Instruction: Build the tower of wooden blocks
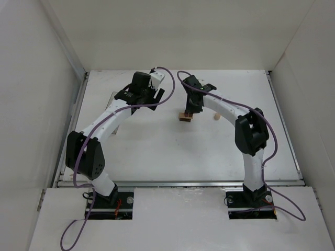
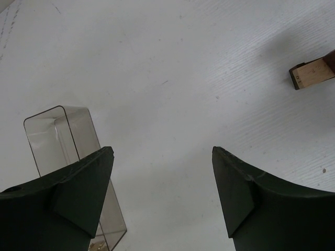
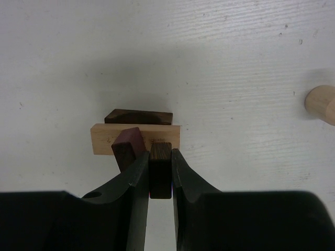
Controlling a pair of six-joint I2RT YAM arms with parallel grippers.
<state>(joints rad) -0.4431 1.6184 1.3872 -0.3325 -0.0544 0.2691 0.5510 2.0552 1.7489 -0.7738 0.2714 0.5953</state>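
gripping a dark brown cube (image 3: 160, 178), the right claw (image 3: 160, 155) is holding it at the near edge of the tan slab (image 3: 102, 140), beside a second cube (image 3: 128, 144); the slab is resting on a dark block (image 3: 138, 116). the pale cylinder (image 3: 320, 103) is standing on the bench (image 3: 235, 52); the left claw (image 2: 162, 157) is hovering open beside the clear box (image 2: 57, 136).

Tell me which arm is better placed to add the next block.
Right: the right gripper is shut on a dark block at the tan slab; the left gripper is open, empty, farther away.
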